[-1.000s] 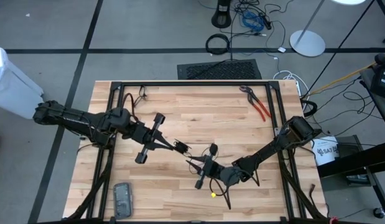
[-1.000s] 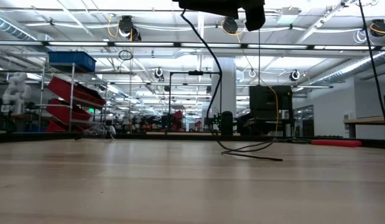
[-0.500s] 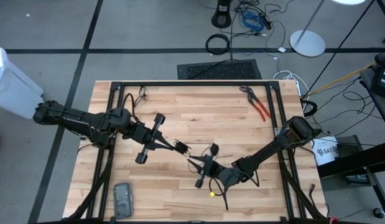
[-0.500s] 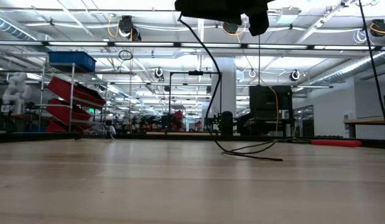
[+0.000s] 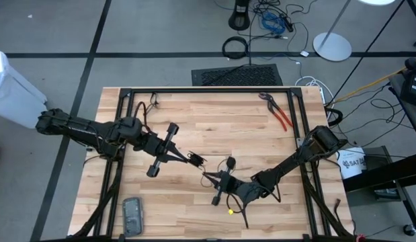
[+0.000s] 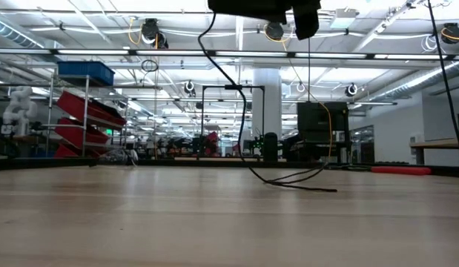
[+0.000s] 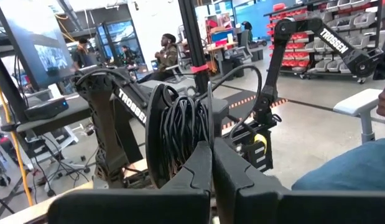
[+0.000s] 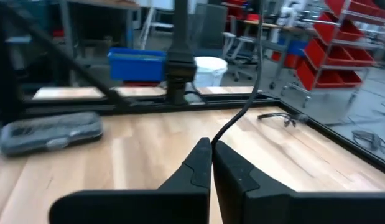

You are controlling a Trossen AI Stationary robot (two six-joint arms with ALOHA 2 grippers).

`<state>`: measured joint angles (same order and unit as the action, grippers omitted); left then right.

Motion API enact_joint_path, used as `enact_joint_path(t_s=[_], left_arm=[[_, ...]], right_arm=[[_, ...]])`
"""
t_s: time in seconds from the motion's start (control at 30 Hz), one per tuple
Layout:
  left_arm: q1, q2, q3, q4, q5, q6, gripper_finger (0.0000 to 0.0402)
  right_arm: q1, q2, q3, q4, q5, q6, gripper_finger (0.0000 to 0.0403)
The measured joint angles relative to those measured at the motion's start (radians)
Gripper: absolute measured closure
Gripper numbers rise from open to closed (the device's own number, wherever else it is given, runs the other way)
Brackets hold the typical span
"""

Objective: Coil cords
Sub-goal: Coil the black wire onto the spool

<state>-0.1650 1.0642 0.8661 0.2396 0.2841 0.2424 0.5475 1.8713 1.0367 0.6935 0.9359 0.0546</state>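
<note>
High view: left claw [image 5: 191,158] and right claw [image 5: 209,177] meet mid-table [image 5: 214,128]; red pliers [image 5: 277,111] far off.
Low view: cord [image 6: 288,180] hangs down onto table.
Left wrist: claw closed on coiled cord [image 7: 183,134] (people sit behind).
Right wrist: claw [image 8: 211,147] pinched shut on cord [image 8: 242,112]; grey case [image 8: 48,130] nearby.

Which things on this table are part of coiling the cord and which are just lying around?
In the job:
- black cord
- left gripper, shut on the cord's coiled bundle
- right gripper, shut on the cord

Lying about:
- red-handled pliers
- grey case
</note>
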Motion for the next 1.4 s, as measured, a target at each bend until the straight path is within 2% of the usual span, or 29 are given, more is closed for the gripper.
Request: enact_joint_path(t_s=[0.27, 0.43, 0.63, 0.73, 0.9, 1.07, 1.27, 1.4], left_arm=[[0.001, -0.013, 0.0, -0.03, -0.004, 0.0, 0.04], [0.002, -0.032, 0.0, -0.071, -0.044, -0.001, 0.04], [0.002, -0.034, 0.0, -0.098, -0.058, -0.002, 0.04], [0.002, -0.035, 0.0, -0.14, -0.104, -0.003, 0.04], [0.002, -0.035, 0.0, -0.185, -0.125, -0.005, 0.04], [0.002, -0.035, 0.0, -0.206, -0.115, -0.025, 0.04], [0.002, -0.035, 0.0, -0.207, -0.003, -0.026, 0.04], [0.001, -0.035, 0.0, -0.207, 0.03, -0.027, 0.04]], right_arm=[[0.076, -0.095, 0.0, -0.134, -0.115, -0.069, 0.0403], [0.131, -0.208, 0.001, -0.266, -0.206, -0.087, 0.0403], [0.187, -0.31, 0.001, -0.354, -0.199, -0.103, 0.0403], [0.212, -0.348, 0.002, -0.362, -0.198, -0.161, 0.0403], [0.247, -0.383, 0.07, -0.397, -0.091, -0.287, 0.0403], [0.242, -0.385, 0.181, -0.406, -0.069, -0.501, 0.0403], [0.177, -0.385, 0.292, -0.441, -0.08, -0.671, 0.0403], [0.096, -0.385, 0.301, -0.445, -0.172, -0.696, 0.0403]])
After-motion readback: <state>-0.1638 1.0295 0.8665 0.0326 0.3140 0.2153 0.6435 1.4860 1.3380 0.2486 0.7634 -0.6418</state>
